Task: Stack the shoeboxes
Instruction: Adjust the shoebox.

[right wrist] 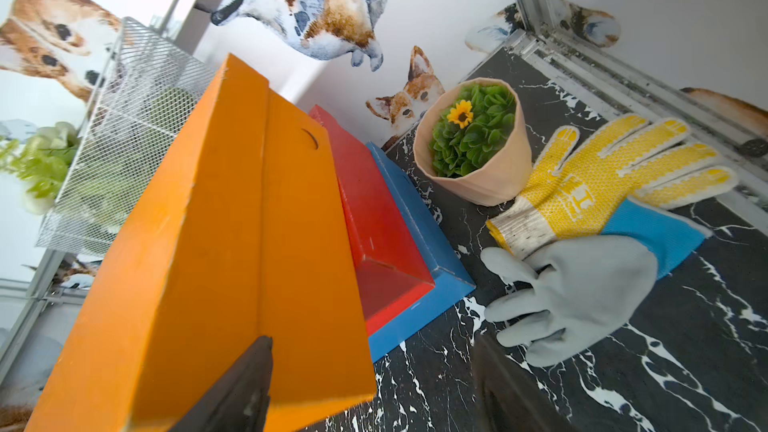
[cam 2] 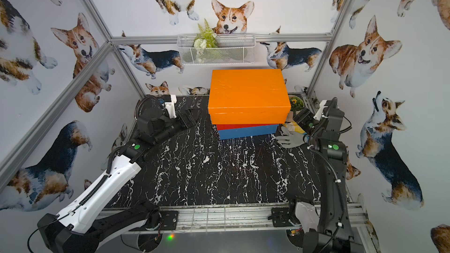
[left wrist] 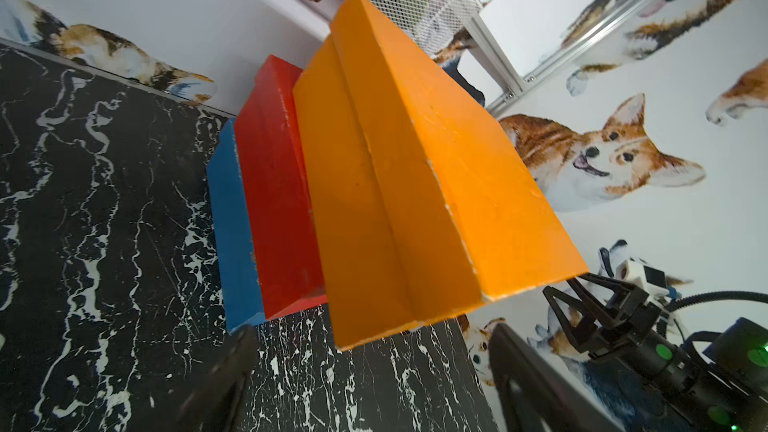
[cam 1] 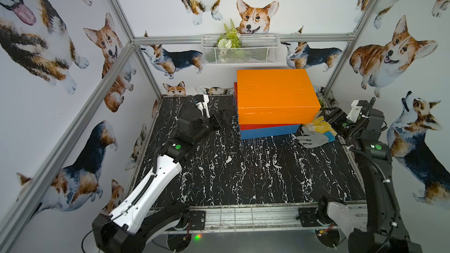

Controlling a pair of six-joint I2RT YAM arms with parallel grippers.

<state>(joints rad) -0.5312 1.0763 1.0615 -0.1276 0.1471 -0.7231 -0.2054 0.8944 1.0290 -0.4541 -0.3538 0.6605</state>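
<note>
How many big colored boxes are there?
3, all in one pile: the blue shoebox at the bottom on the table, the red shoebox on it, and the orange shoebox on top. The pile's far side is hidden, so something could sit behind it.

Left arm (cam 1: 155, 181), white and black, and right arm (cam 1: 372, 178), mostly black, both reach forward with elbows bent and wrists turned inward. Black left gripper (cam 1: 225, 116) has its jaws spread wide, nothing clamped. Black right gripper (right wrist: 374, 386), same deal.
</note>
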